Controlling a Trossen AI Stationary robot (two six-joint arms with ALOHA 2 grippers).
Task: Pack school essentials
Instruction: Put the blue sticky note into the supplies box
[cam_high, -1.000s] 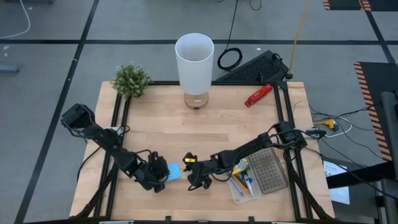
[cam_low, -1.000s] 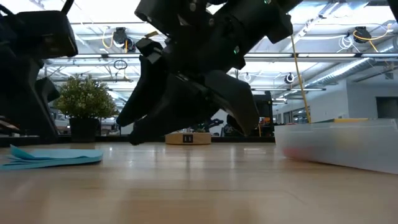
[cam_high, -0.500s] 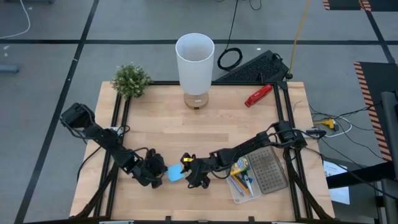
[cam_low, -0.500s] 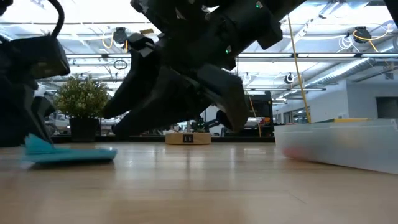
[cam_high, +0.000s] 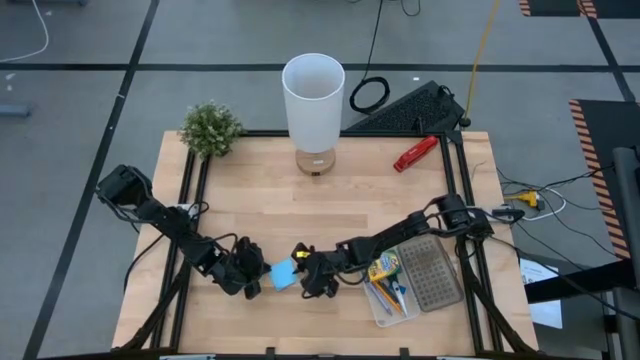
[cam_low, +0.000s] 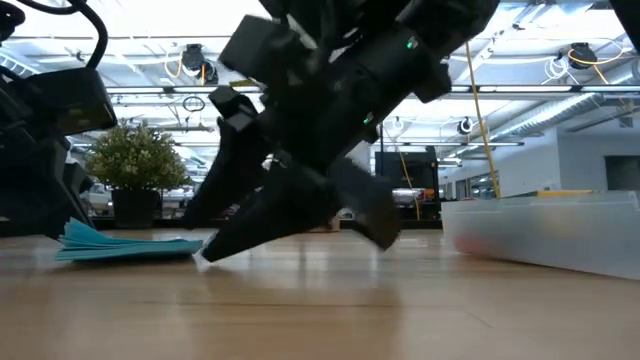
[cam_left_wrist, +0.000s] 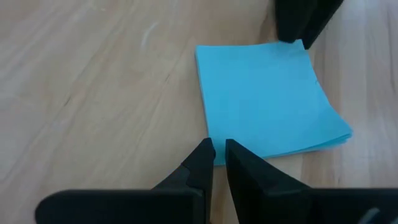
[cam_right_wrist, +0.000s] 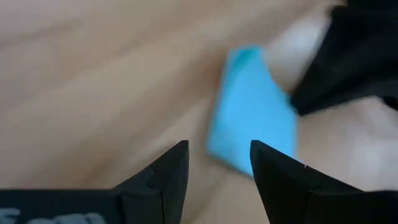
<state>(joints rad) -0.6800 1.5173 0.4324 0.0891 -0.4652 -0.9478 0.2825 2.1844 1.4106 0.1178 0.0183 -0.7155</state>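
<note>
From the high view, a square light-blue sticky-note pad is seen lying flat on the pale wooden worktop, near its front edge, between the two tools. The left tool is placed just beside the pad's left edge, and the right tool just beside its right edge. A clear plastic tray holding pencils, pens and a yellow-green crayon box is seen well to the right of the pad.

In the low view, the pad is shown as a thin stack with slightly fanned sheets, resting on the worktop; the dark fingers of the right tool are lowered to the surface just beside it.

In the left wrist view, the pad is seen flat, its sheets splayed at one corner. The left tool is almost closed, only a narrow slit being left between the fingers, whose tips are set against the pad's near edge; nothing is gripped.

In the right wrist view, the right tool is spread apart and empty, with the pad just ahead of the gap.
</note>
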